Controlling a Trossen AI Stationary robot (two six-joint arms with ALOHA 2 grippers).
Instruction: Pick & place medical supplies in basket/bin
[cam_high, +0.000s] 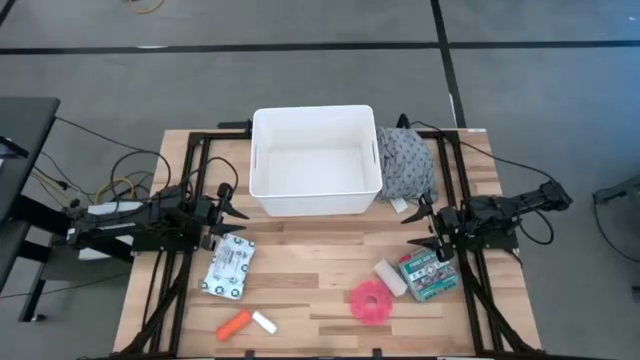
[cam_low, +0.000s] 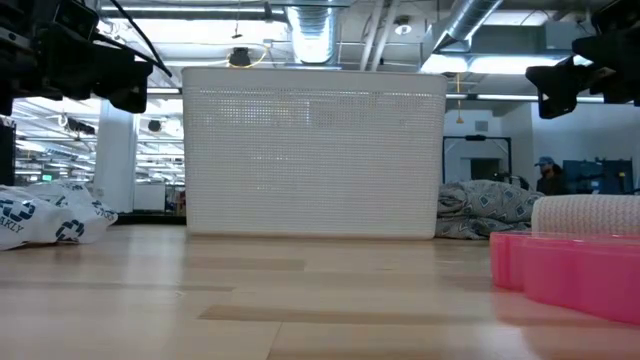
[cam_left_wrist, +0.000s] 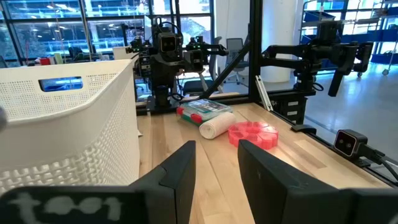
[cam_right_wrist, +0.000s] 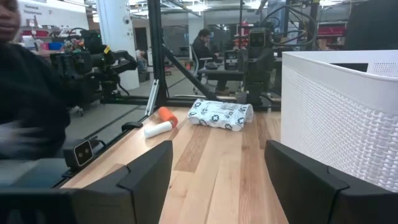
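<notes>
The white tub (cam_high: 315, 160) stands at the table's far middle. My left gripper (cam_high: 238, 208) hovers open near the tub's left near corner, with the white packet with green print (cam_high: 229, 267) lying flat just nearer. The orange cylinder (cam_high: 234, 324) and the small white piece (cam_high: 264, 322) lie by the near edge. My right gripper (cam_high: 418, 226) is part open beside the tub's right near corner, above the green-white box (cam_high: 426, 275), the beige roll (cam_high: 390, 277) and the pink tape roll (cam_high: 371, 301). In the right wrist view the packet (cam_right_wrist: 221, 114) lies ahead of the gripper (cam_right_wrist: 217, 168).
A grey patterned cloth (cam_high: 405, 165) lies bunched against the tub's right side. Black frame rails (cam_high: 190, 180) run along both table sides. A person (cam_right_wrist: 25, 93) shows blurred beyond the table's near edge in the right wrist view. Bare wood lies between the packet and the beige roll.
</notes>
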